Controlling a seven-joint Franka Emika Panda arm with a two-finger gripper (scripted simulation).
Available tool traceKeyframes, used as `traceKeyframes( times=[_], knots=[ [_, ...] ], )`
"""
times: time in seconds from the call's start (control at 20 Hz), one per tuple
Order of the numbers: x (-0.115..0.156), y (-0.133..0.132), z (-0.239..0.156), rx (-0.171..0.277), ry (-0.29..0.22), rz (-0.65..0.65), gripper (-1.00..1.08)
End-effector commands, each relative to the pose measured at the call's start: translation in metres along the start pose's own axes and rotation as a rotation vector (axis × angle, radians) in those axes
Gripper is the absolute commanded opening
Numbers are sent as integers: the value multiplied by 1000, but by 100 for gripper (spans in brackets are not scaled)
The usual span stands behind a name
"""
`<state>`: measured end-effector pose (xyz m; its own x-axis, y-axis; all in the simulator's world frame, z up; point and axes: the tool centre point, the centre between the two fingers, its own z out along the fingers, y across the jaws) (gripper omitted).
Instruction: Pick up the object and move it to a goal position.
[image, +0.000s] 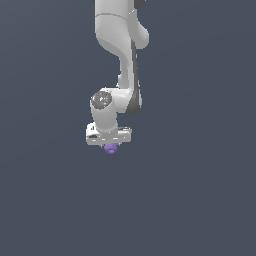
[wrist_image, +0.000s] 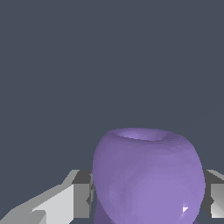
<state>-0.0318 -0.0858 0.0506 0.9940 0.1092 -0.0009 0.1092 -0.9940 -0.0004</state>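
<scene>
The object is a small purple roundish lump (image: 111, 148). In the exterior view it shows just under the white gripper (image: 110, 145), mostly covered by the hand. In the wrist view the purple lump (wrist_image: 148, 175) fills the space between the two fingers (wrist_image: 82, 199), which press on its two sides. The gripper is shut on it. I cannot tell from these views whether the lump rests on the ground or hangs above it.
The white arm (image: 122, 55) reaches down from the top of the exterior view. All around is a plain dark blue-grey surface (image: 200, 190) with no other objects or markers in view.
</scene>
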Motion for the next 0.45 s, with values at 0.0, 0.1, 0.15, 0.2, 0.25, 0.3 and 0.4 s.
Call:
traceKeyframes(
  times=[0.0, 0.1, 0.15, 0.2, 0.25, 0.3, 0.4],
  knots=[
    [0, 16, -9, -1, 1, 2, -100],
    [1, 27, -16, 0, 1, 1, -100],
    [1, 32, -18, 0, 1, 1, -100],
    [1, 35, -21, 0, 1, 1, -100],
    [2, 38, -22, 0, 1, 1, -100],
    [2, 40, -23, 0, 1, 1, -100],
    [2, 42, -24, 0, 1, 1, -100]
  ],
)
